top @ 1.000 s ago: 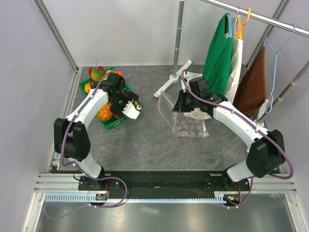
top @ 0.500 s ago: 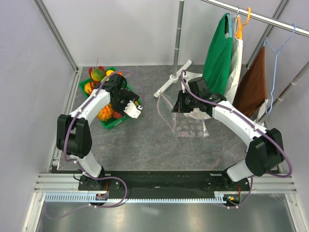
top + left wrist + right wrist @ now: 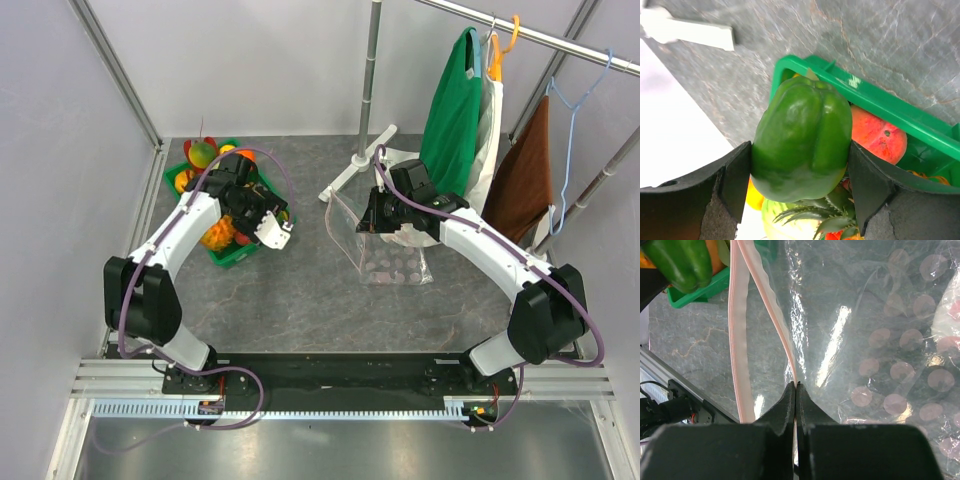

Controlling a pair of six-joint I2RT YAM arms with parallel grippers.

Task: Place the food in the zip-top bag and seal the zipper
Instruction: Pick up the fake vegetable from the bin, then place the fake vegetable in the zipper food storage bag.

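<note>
Pepper point(image 3: 801, 131) lengthwise, stem outward | left gripper point(image 3: 799, 157) clamps it | right gripper point(image 3: 796, 388) pinches zipper point(image 3: 736, 340)

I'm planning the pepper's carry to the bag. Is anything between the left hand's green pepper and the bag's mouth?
Nothing visible. The left hand holds the green pepper over the green tray. Only table surface lies between it and the zip-top bag, whose zipper the right hand pinches.
</note>
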